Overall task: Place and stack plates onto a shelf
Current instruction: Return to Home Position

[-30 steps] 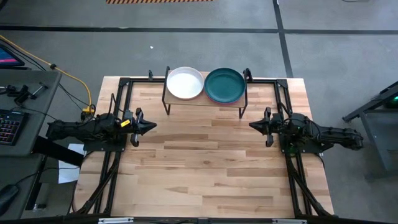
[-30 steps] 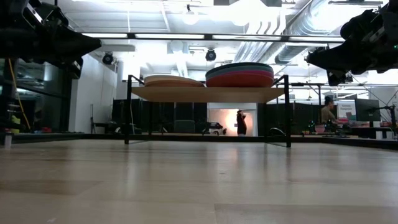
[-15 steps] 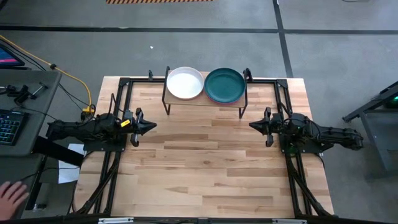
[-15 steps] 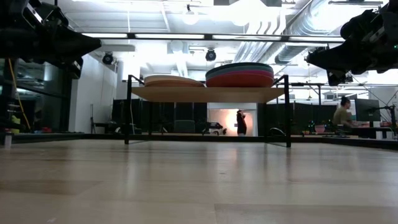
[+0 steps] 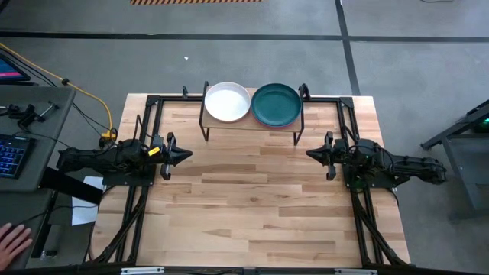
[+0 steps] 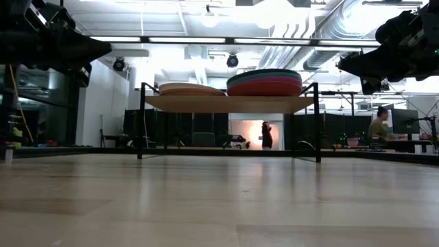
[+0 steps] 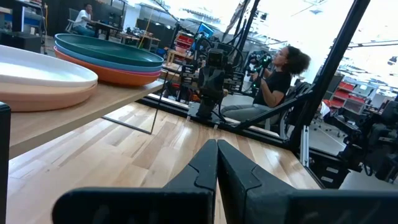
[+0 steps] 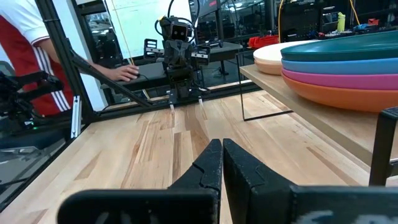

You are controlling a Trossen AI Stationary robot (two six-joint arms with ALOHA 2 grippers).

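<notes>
The shelf [image 5: 252,122] stands on thin black legs at the table's far edge. Two stacks of plates rest on it. The left stack is a white plate [image 5: 228,102] on a salmon one [image 7: 37,96]. The right stack has a dark green plate [image 5: 276,105] on top, then light blue [image 8: 348,55], magenta [image 8: 348,79] and red [image 8: 354,96]. My left gripper [image 5: 187,155] hovers shut near the table's left edge and my right gripper [image 5: 309,154] hovers shut near the right edge. Both are nearer than the shelf, point at each other and hold nothing.
Bare wooden tabletop [image 5: 252,206] lies between the grippers and toward the near edge. Black frame rails [image 5: 137,214] run along both sides. A person's hand [image 5: 11,243] shows off the table's near left corner, by a desk with a keyboard [image 5: 11,156]. People sit beyond the table [image 7: 277,78].
Both arms and the plates have kept still. A person's hand has come into the high view off the table's near left corner.
</notes>
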